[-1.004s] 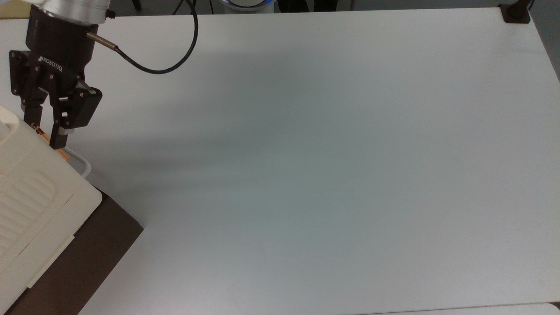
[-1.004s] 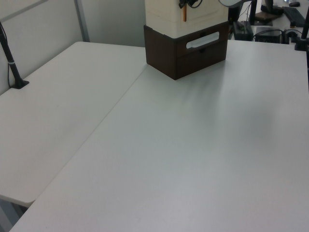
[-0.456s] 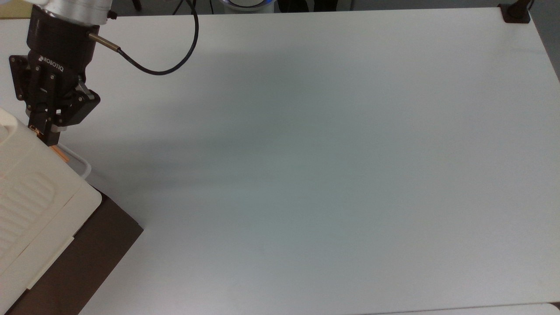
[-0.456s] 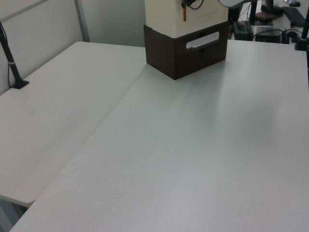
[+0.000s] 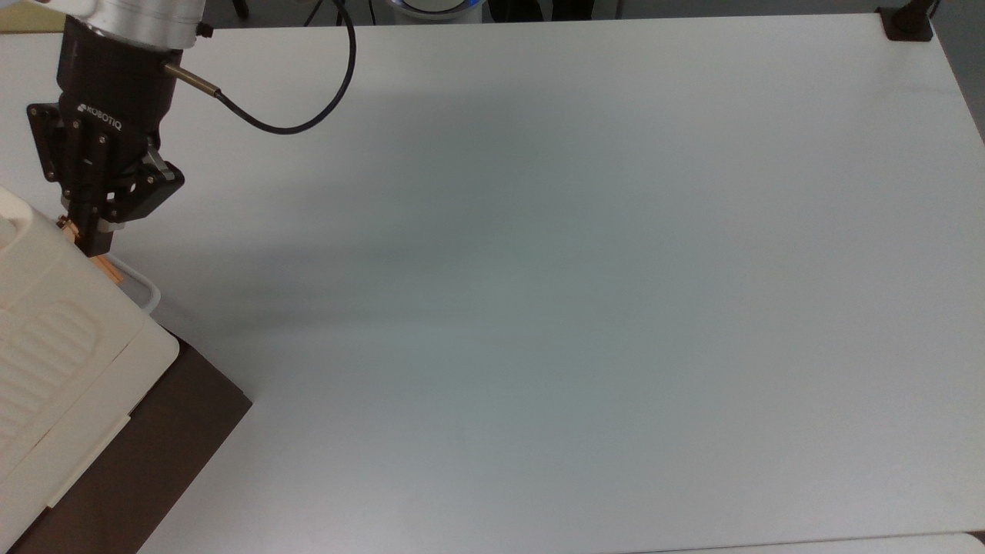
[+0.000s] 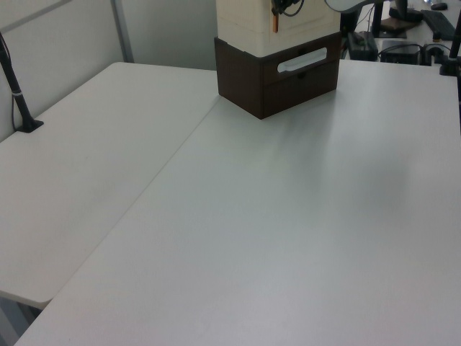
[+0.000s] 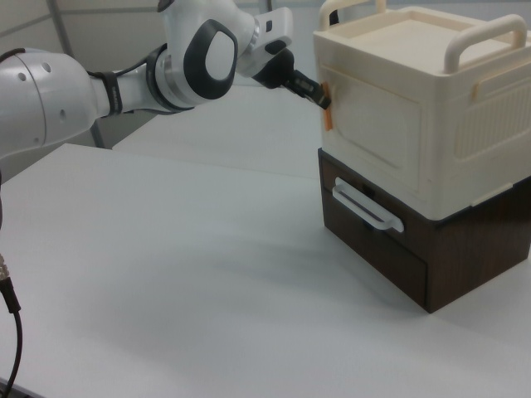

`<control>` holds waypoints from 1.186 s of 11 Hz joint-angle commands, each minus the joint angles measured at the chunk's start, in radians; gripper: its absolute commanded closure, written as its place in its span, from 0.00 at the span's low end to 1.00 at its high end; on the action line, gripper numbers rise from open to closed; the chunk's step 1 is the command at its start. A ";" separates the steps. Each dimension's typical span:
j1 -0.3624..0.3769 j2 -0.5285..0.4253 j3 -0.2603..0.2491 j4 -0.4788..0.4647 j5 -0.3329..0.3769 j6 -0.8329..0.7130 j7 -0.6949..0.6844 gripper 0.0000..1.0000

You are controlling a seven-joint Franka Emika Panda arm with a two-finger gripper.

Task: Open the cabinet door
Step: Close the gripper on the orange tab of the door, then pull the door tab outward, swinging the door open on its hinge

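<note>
The hand [image 7: 319, 99] is pinching together on the door's [image 7: 372, 124] orange edge strip, directly at its fingertips, gripping it as a handle for swinging the door away from the cabinet [image 7: 440, 99] beyond.

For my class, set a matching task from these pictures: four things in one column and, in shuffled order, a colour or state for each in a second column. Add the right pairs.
Things
1. cabinet
2. cabinet door
3. gripper
4. drawer unit under the cabinet

Descriptions
A. dark brown, with a white loop handle
B. black, fingers closed on the orange strip
C. cream-white box with two handles on top
D. flat front panel lying flush with the box

Pairs: 1-C, 2-D, 3-B, 4-A
</note>
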 commanded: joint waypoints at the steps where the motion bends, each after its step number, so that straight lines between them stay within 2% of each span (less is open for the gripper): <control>1: 0.016 -0.046 0.021 -0.008 -0.004 -0.147 -0.026 0.85; 4: 0.024 -0.096 0.046 -0.014 0.053 -0.291 -0.048 0.83; 5: 0.028 -0.121 0.057 -0.018 0.081 -0.355 -0.073 0.57; 7: 0.042 -0.159 0.061 -0.029 0.156 -0.493 -0.122 0.14; 8: 0.062 -0.181 0.061 -0.022 0.194 -0.575 -0.148 0.00; 10: 0.096 -0.233 0.061 -0.015 0.234 -0.730 -0.188 0.00; 12: 0.125 -0.273 0.058 -0.012 0.246 -0.817 -0.213 0.00; 13: 0.134 -0.274 0.058 0.018 0.254 -0.819 -0.214 0.00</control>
